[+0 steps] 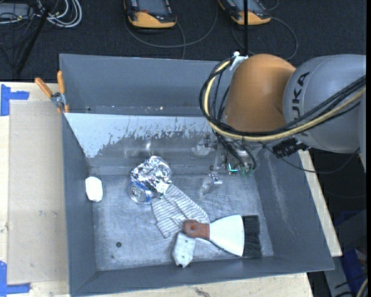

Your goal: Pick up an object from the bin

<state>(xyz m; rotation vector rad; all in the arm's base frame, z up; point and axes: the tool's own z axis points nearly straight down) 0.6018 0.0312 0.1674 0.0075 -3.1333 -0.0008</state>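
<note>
**A:** How far has the pick been carried?

**B:** Little can be counted as done. The jaws are hung low over a bare part of the floor of the bin (111, 240), under the arm's orange cover (256, 91). Nothing is seen held in them. Whether they are released or clenched cannot be told.

**A:** Which thing is nearest?

**B:** None is touched. A crumpled foil lump (151, 173) is found to the view's left of the jaws, near but apart. A grey striped cloth (173, 208) is spread just below and left of them. Further below the jaws, a white brush (229, 232) with black bristles is laid at the cloth's end, and a small white piece (183, 250) is seen beside it. A white pebble-like thing (94, 189) is set well apart, far to the left.

**A:** What is left?

**B:** Everything, it is judged: a thing must be settled on, closed upon and lifted clear of the bin.
</note>
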